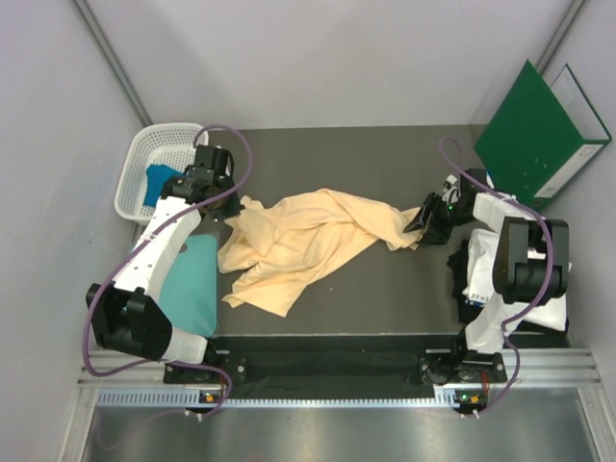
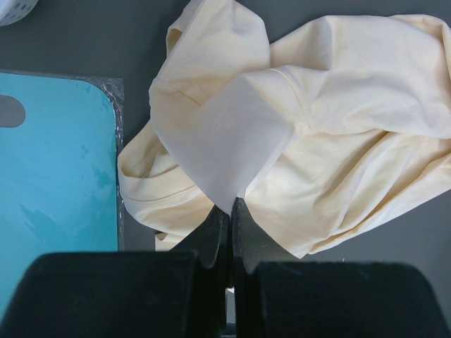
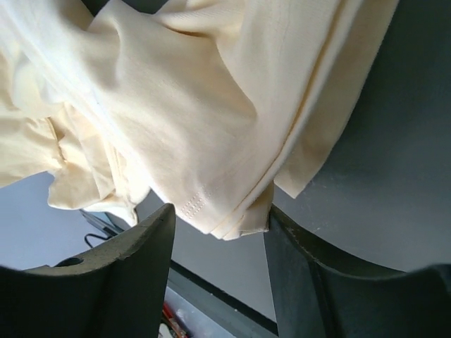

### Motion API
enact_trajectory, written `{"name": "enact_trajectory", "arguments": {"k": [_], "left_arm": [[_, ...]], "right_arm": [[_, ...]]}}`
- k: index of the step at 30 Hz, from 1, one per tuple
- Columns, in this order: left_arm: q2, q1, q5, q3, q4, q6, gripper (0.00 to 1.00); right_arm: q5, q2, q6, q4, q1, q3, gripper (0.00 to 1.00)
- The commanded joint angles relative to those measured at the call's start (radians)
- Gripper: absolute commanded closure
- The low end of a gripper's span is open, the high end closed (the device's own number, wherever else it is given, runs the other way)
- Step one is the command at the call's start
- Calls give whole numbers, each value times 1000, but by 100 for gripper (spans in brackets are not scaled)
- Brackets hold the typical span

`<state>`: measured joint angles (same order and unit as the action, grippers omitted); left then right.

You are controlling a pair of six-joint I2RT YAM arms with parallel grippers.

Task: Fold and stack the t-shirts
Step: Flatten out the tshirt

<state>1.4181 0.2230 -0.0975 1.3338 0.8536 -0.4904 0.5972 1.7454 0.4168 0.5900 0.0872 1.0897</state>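
The pale peach-yellow t-shirt [image 1: 308, 241] lies crumpled on the dark table. My left gripper [image 1: 229, 212] is at its left edge. In the left wrist view the left gripper [image 2: 230, 205] is shut, with a fold of the shirt [image 2: 310, 120] pinched at the tips. My right gripper [image 1: 423, 221] is at the shirt's right end. In the right wrist view the right gripper [image 3: 220, 232] is open, and the shirt's hemmed corner [image 3: 232, 218] hangs between the jaws, touching the right finger [image 3: 310, 267]. A blue t-shirt [image 1: 159, 183] lies in the basket. White cloth [image 1: 539, 313] lies under the right arm.
A white basket [image 1: 154, 154] stands at the back left. A teal board [image 1: 188, 284] lies under the left arm and also shows in the left wrist view [image 2: 56, 176]. A green folder [image 1: 534, 135] leans at the back right. Dark cloth [image 1: 462, 265] lies by the right arm's base.
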Motion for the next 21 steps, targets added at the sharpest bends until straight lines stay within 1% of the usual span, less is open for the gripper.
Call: {"name": "enact_trajectory", "arguments": {"k": [1, 3, 4, 5, 9, 13, 14, 15, 16, 17, 18, 21], "left_arm": [[-2, -5, 7, 15, -37, 0, 100], [5, -5, 8, 16, -28, -4, 100], [7, -5, 8, 16, -25, -4, 100], [7, -5, 8, 19, -24, -7, 100], [5, -5, -21, 57, -11, -5, 100], [19, -7, -76, 122, -13, 15, 100], [27, -7, -88, 158, -11, 25, 100], [48, -8, -93, 178, -11, 30, 100], [60, -10, -96, 200, -7, 32, 100], [73, -11, -96, 241, -1, 35, 100], [97, -11, -90, 260, 1, 35, 100], [126, -11, -81, 320, 12, 32, 100]], "right_arm": [[75, 0, 34, -73, -7, -2, 49], [90, 20, 49, -105, -14, -1, 67], [90, 28, 50, -110, -15, 6, 78], [90, 35, 56, -110, -17, 12, 92], [144, 19, 65, -102, -17, 62, 100], [216, 17, 77, -99, -17, 107, 100], [249, 6, 92, -183, -15, 98, 100], [309, -6, 182, -258, -15, 76, 100], [325, -15, 235, -328, -14, 37, 100], [337, -24, 282, -451, -12, 21, 100], [355, -24, 365, -499, -12, 12, 100], [363, -26, 422, -562, -12, 32, 100]]}}
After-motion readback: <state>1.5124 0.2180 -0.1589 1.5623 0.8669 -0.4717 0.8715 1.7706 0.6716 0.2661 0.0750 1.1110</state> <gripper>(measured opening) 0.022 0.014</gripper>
